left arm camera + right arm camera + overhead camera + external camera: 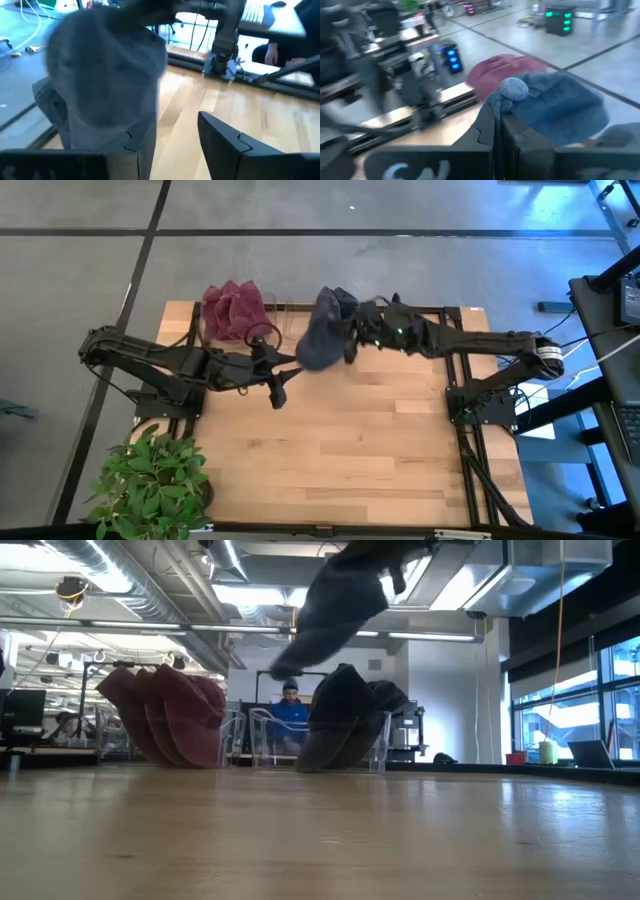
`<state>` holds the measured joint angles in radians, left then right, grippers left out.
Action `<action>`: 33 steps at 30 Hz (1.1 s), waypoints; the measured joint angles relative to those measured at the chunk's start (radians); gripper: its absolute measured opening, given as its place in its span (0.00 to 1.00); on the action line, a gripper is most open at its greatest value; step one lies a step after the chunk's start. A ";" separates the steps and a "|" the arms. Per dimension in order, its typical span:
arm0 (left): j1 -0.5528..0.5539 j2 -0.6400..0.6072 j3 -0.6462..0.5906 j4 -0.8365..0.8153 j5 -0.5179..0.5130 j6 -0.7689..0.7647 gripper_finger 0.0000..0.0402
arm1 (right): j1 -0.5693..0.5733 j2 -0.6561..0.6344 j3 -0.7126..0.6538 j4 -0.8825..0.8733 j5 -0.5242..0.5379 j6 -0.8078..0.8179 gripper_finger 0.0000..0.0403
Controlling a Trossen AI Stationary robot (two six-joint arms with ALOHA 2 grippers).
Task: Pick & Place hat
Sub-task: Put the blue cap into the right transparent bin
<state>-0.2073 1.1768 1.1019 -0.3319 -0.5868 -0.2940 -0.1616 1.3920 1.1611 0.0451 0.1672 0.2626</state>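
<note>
Wooden table (pixel 340 450) | right gripper (pixel 352 332) clamps blue hat (pixel 318 340), airborne

The soft dark blue-grey knitted hat (pixel 335 605) is near the top edge in the low view, and the right claw holding it is partly visible there. The left wrist view shows this hat blurred.
</note>
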 joint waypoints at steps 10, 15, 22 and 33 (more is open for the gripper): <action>0.000 0.000 -0.002 -0.014 0.003 0.054 0.35 | -0.129 0.232 0.175 0.003 0.075 -0.064 0.02; 0.000 0.000 -0.002 -0.053 0.003 0.080 0.35 | -0.167 0.361 0.288 0.004 0.079 -0.101 0.02; 0.000 0.001 -0.002 -0.102 0.003 0.081 0.36 | -0.182 0.504 0.365 -0.015 0.078 -0.113 0.02; 0.001 0.001 -0.002 -0.121 0.001 0.099 0.35 | -0.167 0.527 0.366 0.011 0.068 0.017 0.02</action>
<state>-0.2066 1.1774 1.1004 -0.4530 -0.5858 -0.1955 -0.3285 1.9186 1.5272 0.0563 0.2351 0.2798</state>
